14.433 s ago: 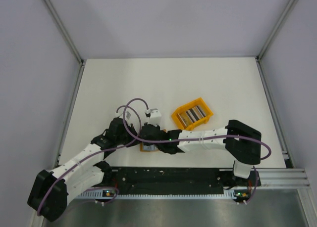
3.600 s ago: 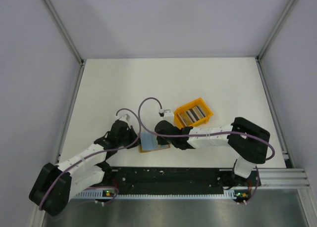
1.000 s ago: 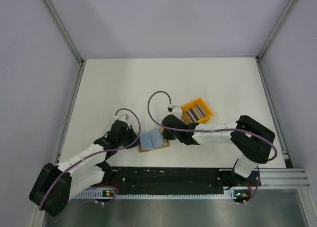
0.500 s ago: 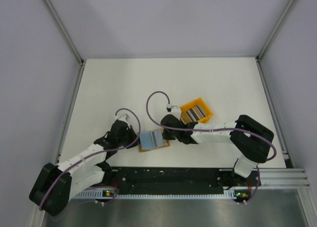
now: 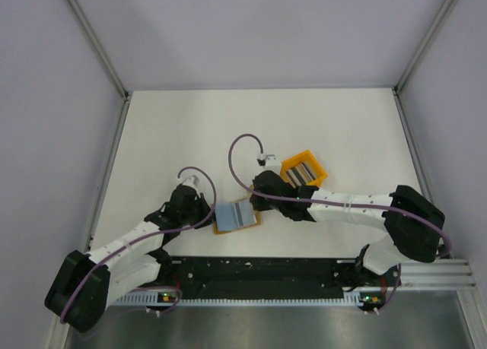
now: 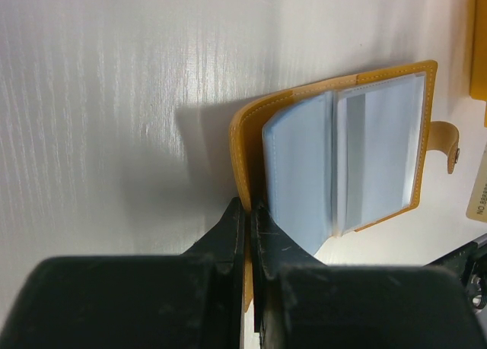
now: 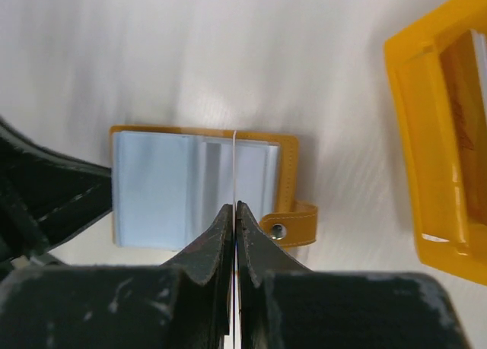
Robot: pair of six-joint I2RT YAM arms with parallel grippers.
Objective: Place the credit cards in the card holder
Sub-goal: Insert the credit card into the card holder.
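Observation:
The mustard-orange card holder (image 5: 236,217) lies open on the table, its pale grey-blue sleeves (image 6: 365,155) facing up. My left gripper (image 6: 249,204) is shut on the holder's left cover edge. My right gripper (image 7: 234,206) is shut on a thin credit card (image 7: 234,159), seen edge-on as a white line standing over the holder's right-hand sleeve (image 7: 255,182). In the top view the right gripper (image 5: 253,203) sits at the holder's right side and the left gripper (image 5: 207,214) at its left. More credit cards (image 5: 301,173) show as a striped row in the orange bin.
The bright orange plastic bin (image 5: 303,160) stands just right of and behind the holder, its rim (image 7: 403,83) close to my right gripper. The holder's clasp tab (image 7: 293,223) sticks out to the right. Enclosure walls ring the white table (image 5: 190,136).
My right arm's elbow has swung out to the right and the wrist has turned, while its gripper stays over the holder with the card. The left arm and the holder have not moved.

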